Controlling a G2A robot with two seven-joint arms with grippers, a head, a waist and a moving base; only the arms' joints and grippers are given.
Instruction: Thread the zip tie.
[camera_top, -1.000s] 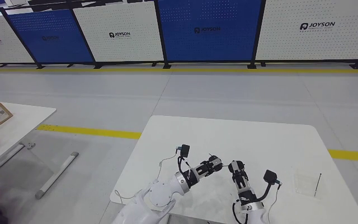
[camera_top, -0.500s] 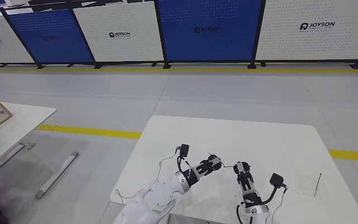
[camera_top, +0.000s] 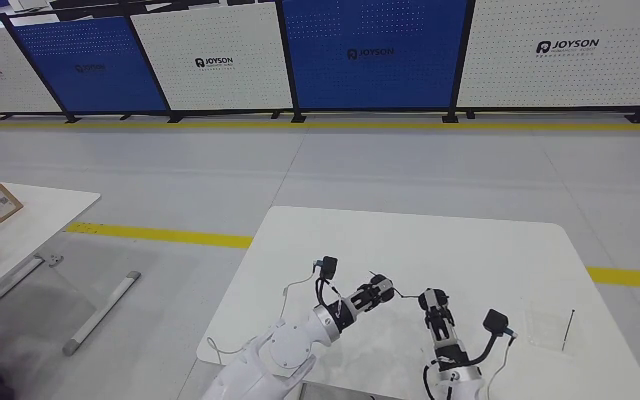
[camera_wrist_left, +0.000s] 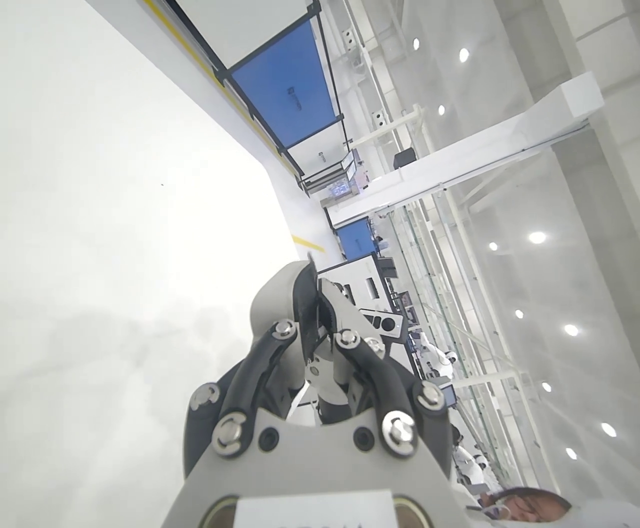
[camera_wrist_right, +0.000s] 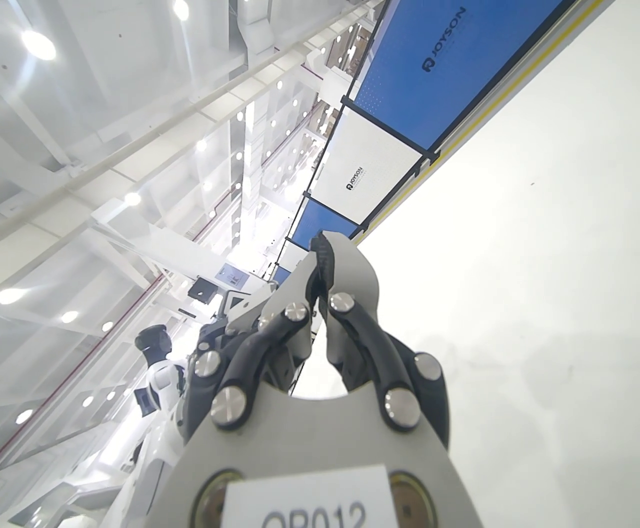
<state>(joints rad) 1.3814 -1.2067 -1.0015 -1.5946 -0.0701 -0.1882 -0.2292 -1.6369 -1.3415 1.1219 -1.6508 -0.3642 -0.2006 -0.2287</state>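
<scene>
Both arms are seen low over the near part of the white table (camera_top: 420, 240), side by side and close together.

Left gripper (camera_wrist_left: 314, 272): fingers are closed tight. A thin black sliver is pinched between the pads, and its tip stands just proud of the fingertips. This is taken to be the zip tie (camera_top: 402, 294).

In the top view the zip tie is seen as a fine black line. It is held off the table surface and strung across the short gap between the two grippers. A short end also sticks out beyond the left gripper on the far side.

Right gripper (camera_wrist_right: 320, 252): fingers are pressed together with no gap seen between the ribbed black pads. The tie is seen to run up to these fingertips. Whether it is actually clamped there cannot be told.

A clear shallow tray (camera_top: 545, 322) is noted on the table, well to the right of the right arm. A thin dark strip (camera_top: 567, 330) lies at its outer edge.
</scene>
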